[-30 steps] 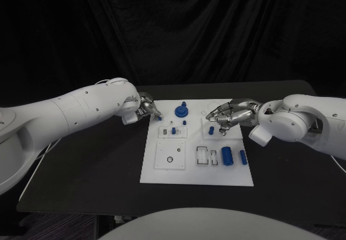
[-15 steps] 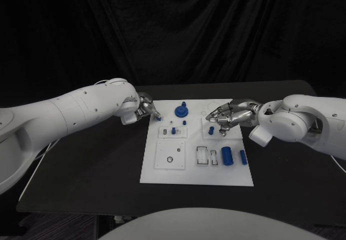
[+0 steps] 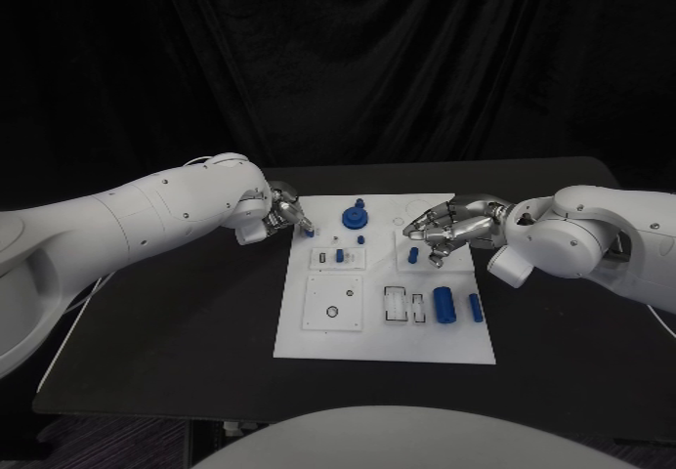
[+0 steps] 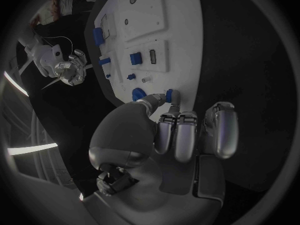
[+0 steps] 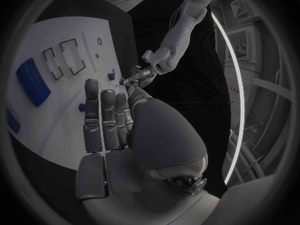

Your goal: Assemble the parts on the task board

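Left hand (image 3: 286, 213) pinches a small blue part (image 4: 169, 94) at the task board (image 3: 388, 344) far-left corner; right hand (image 3: 448, 227) hovers spread, empty, nearer the blue peg (image 3: 413, 255).

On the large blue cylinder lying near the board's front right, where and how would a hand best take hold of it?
The large blue cylinder lies on its side on the task board, its long axis running front to back. Probably best gripped from above at mid-length, fingers closing on its two curved flanks. The smaller blue piece beside it leaves little room, so the right hand should come straight down.
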You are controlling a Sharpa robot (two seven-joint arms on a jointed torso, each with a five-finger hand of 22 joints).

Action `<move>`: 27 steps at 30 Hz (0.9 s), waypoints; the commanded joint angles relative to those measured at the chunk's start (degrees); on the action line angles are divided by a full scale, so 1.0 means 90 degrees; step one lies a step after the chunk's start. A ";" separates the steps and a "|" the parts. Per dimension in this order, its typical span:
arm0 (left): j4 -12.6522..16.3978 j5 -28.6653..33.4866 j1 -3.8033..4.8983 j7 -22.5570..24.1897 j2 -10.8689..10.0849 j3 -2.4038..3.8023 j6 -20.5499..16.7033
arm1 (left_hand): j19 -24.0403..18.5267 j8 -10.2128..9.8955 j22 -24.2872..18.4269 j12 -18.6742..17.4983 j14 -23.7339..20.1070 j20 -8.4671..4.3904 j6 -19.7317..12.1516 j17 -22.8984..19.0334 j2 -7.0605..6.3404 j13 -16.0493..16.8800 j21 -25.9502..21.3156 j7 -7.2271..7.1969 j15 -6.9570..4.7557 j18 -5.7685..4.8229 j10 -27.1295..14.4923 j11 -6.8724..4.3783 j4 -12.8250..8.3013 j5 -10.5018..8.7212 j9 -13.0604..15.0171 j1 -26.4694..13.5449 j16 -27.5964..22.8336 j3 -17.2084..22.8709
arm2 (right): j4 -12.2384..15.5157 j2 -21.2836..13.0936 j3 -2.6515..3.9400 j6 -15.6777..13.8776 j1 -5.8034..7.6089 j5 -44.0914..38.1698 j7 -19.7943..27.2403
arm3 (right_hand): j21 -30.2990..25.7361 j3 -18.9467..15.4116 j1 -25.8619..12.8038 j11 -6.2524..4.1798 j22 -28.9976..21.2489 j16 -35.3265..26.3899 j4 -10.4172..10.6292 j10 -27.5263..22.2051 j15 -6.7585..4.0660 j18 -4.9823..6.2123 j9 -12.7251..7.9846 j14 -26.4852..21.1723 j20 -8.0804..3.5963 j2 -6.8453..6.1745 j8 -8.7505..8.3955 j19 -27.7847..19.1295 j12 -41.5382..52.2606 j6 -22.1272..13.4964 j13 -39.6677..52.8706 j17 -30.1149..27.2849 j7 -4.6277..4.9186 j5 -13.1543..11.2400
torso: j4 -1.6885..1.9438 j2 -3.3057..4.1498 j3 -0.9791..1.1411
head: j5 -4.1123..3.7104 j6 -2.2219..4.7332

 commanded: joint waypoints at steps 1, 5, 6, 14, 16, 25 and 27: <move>0.0120 0.0015 -0.0014 0.0023 -0.0063 0.0001 -0.0134 | 0.0025 0.0039 0.0988 0.0023 0.0684 -0.0025 0.0207 0.1677 -0.0083 0.1663 -0.0012 -0.0126 -0.0044 0.0092 0.0649 -0.0062 -0.0433 0.0009 0.0261 -0.0050 0.0016 0.0476 | 0.0001 -0.0007 0.0004 0.0097 -0.0019 -0.0011 -0.0103 | -0.0002 0.0056 0.0060 0.0013 0.0106 0.0034 -0.0002 -0.0039 -0.0006 0.0064 -0.0013 -0.0058 0.0003 -0.0009 0.0036 0.0018 0.0030 0.0040 -0.0012 -0.0022 0.0060 0.0031 | 0.0000 0.0000 0.0000 | 0.0006 0.0001; 0.0383 0.0015 -0.0012 -0.0023 -0.0231 0.0001 -0.0393 | 0.0022 0.0044 0.0987 0.0021 0.0684 -0.0040 0.0271 0.1677 -0.0123 0.1661 -0.0025 -0.0142 -0.0062 0.0096 0.0647 -0.0080 -0.0483 0.0017 0.0281 -0.0103 0.0016 0.0577 | -0.0001 -0.0020 0.0004 0.0100 -0.0019 -0.0011 -0.0111 | -0.0002 0.0056 0.0060 0.0013 0.0106 0.0034 -0.0002 -0.0039 -0.0006 0.0064 -0.0013 -0.0058 0.0003 -0.0009 0.0036 0.0018 0.0030 0.0040 -0.0012 -0.0022 0.0060 0.0031 | -0.0002 0.0002 0.0000 | 0.0006 0.0001; 0.0490 0.0015 -0.0011 -0.0039 -0.0299 0.0001 -0.0494 | 0.0023 0.0044 0.0988 0.0022 0.0684 -0.0042 0.0279 0.1677 -0.0127 0.1662 -0.0025 -0.0144 -0.0064 0.0096 0.0648 -0.0081 -0.0486 0.0018 0.0283 -0.0111 0.0016 0.0588 | -0.0003 -0.0023 0.0004 0.0100 -0.0019 -0.0011 -0.0112 | -0.0002 0.0056 0.0060 0.0013 0.0106 0.0034 -0.0002 -0.0039 -0.0006 0.0064 -0.0013 -0.0058 0.0003 -0.0009 0.0036 0.0018 0.0030 0.0040 -0.0012 -0.0022 0.0060 0.0031 | -0.0003 0.0002 0.0000 | 0.0010 0.0001; 0.1276 0.0016 0.0050 -0.0111 -0.0800 0.0001 -0.1075 | 0.0055 0.0039 0.1005 0.0018 0.0684 -0.0073 0.0378 0.1677 -0.0187 0.1659 -0.0017 -0.0175 -0.0096 0.0091 0.0645 -0.0113 -0.0516 0.0032 0.0309 -0.0250 0.0016 0.0744 | -0.0016 -0.0047 0.0004 0.0100 -0.0025 -0.0011 -0.0120 | -0.0002 0.0056 0.0061 0.0012 0.0106 0.0026 -0.0003 -0.0042 -0.0006 0.0064 -0.0018 -0.0069 0.0003 -0.0013 0.0037 0.0017 0.0029 0.0038 -0.0016 -0.0035 0.0060 0.0034 | 0.0006 -0.0005 0.0001 | 0.0015 0.0001; 0.1494 0.0016 0.0084 -0.0124 -0.0934 0.0001 -0.1193 | 0.0063 0.0038 0.1010 0.0012 0.0684 -0.0076 0.0385 0.1677 -0.0194 0.1655 -0.0011 -0.0179 -0.0099 0.0089 0.0639 -0.0116 -0.0515 0.0024 0.0312 -0.0265 0.0016 0.0751 | -0.0021 -0.0048 0.0004 0.0107 -0.0026 -0.0011 -0.0125 | -0.0002 0.0056 0.0061 0.0012 0.0106 0.0026 -0.0003 -0.0042 -0.0006 0.0064 -0.0018 -0.0069 0.0003 -0.0013 0.0037 0.0017 0.0029 0.0038 -0.0016 -0.0035 0.0060 0.0034 | 0.0009 -0.0010 0.0002 | 0.0018 0.0001; 0.2276 0.0016 0.0164 -0.0176 -0.1355 0.0001 -0.1397 | 0.0073 0.0033 0.1015 0.0001 0.0684 -0.0085 0.0404 0.1677 -0.0206 0.1649 -0.0009 -0.0191 -0.0110 0.0088 0.0629 -0.0127 -0.0508 0.0004 0.0321 -0.0309 0.0016 0.0777 | -0.0036 -0.0038 0.0004 0.0120 -0.0034 -0.0011 -0.0136 | -0.0003 0.0058 0.0063 0.0011 0.0106 0.0024 -0.0004 -0.0046 -0.0006 0.0064 -0.0024 -0.0076 0.0003 -0.0015 0.0039 0.0015 0.0028 0.0036 -0.0021 -0.0043 0.0059 0.0037 | 0.0006 -0.0016 0.0003 | 0.0026 0.0001; 0.2386 0.0016 0.0169 -0.0187 -0.1390 0.0000 -0.1378 | 0.0069 0.0027 0.1011 -0.0010 0.0684 -0.0089 0.0402 0.1677 -0.0202 0.1642 -0.0018 -0.0193 -0.0113 0.0090 0.0619 -0.0130 -0.0498 -0.0001 0.0322 -0.0326 0.0016 0.0789 | -0.0039 -0.0034 0.0004 0.0127 -0.0037 -0.0011 -0.0138 | -0.0003 0.0058 0.0063 0.0011 0.0106 0.0024 -0.0004 -0.0046 -0.0006 0.0064 -0.0024 -0.0076 0.0003 -0.0015 0.0039 0.0015 0.0028 0.0036 -0.0021 -0.0043 0.0059 0.0037 | 0.0006 -0.0014 0.0003 | 0.0031 0.0001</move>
